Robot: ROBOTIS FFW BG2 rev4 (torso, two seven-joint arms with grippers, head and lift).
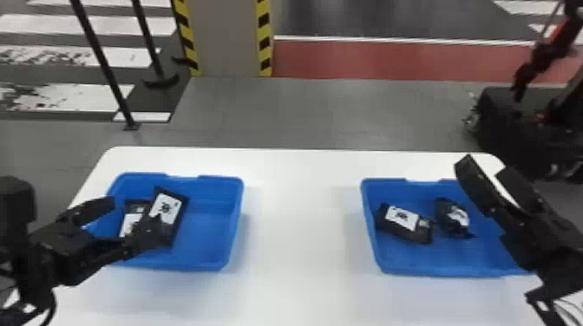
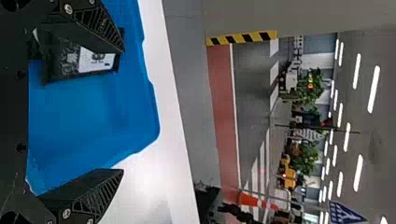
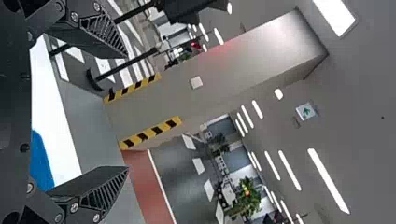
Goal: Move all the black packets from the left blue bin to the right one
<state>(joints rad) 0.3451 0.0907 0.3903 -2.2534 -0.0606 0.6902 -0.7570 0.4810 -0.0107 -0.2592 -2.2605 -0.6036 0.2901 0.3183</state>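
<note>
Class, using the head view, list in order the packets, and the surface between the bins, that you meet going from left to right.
Partly hidden black packet in the left blue bin → larger-showing black packet there → white table → black packet with flat label in the right blue bin → crumpled black packet

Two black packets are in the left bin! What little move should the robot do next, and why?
Probably ease the left end effector sideways until a packet lines up between its fingers. They're open and holding nothing, and from the left wrist, that packet is partly behind one finger, while mostly bare floor of the left blue bin shows between them.
</note>
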